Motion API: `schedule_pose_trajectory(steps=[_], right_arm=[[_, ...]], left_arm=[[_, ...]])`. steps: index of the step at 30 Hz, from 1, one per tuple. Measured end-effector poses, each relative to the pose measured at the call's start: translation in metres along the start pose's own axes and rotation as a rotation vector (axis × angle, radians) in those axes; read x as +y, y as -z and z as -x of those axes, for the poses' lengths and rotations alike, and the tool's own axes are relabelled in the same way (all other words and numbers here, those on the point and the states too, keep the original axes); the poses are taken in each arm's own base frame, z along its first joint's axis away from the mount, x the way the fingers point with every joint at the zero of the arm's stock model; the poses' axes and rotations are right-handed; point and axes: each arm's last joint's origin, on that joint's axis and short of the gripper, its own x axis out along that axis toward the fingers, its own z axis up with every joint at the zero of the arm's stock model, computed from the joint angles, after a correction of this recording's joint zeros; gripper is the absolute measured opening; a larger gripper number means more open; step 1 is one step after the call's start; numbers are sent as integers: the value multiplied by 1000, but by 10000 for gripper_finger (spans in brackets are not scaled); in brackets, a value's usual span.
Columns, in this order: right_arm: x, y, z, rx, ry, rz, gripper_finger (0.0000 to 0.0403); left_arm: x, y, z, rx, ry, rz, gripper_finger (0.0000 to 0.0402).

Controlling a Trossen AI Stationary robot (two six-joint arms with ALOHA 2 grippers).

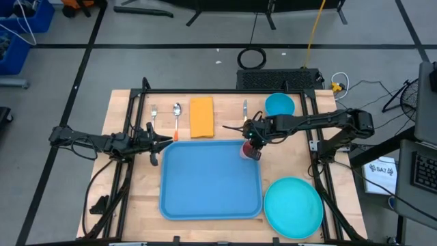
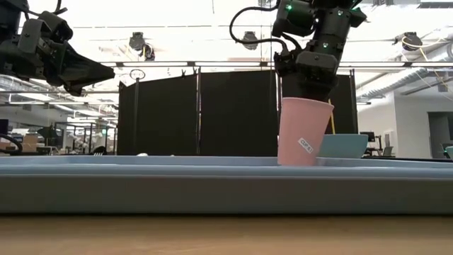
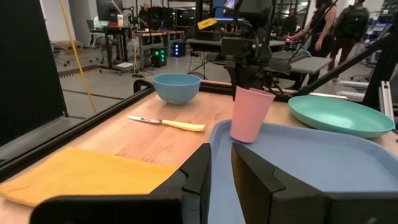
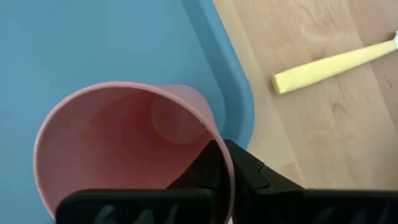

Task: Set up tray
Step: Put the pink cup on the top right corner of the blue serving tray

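While the left hand [image 1: 166, 140] hovered just off the left edge of the tray [image 1: 205, 184], its 2 fingers [image 3: 198, 167] sat close together with only a narrow slit between them, pinching nothing. Near it on the bench [image 1: 136, 205], beyond the tray's far rim, lay a fork [image 1: 154, 113], an orange-handled spoon [image 1: 177, 115] and a folded yellow cloth [image 1: 201, 117], side by side. The blue tray lay flat in the middle of the bench. Farther right, a yellow-handled knife [image 1: 245, 113] rested on the wood beside the cloth. At the tray's far right corner the right hand [image 1: 254, 142] pinched the rim of a pink cup [image 2: 303, 132], 1 finger [image 4: 211, 165] inside the wall and the other outside; the cup leaned slightly, and its base was inside the tray's rim. A small blue bowl [image 1: 279, 105] stood past the right arm, and a round turquoise plate [image 1: 293, 207] lay on the bench just right of the tray's near corner.
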Motion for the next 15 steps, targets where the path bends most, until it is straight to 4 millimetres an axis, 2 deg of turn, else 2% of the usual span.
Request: schedule_pose_trajectory(steps=[15], right_arm=[[5, -4, 0, -40, -54, 2, 106]], left_arm=[[0, 0, 0, 0, 0, 0, 67]])
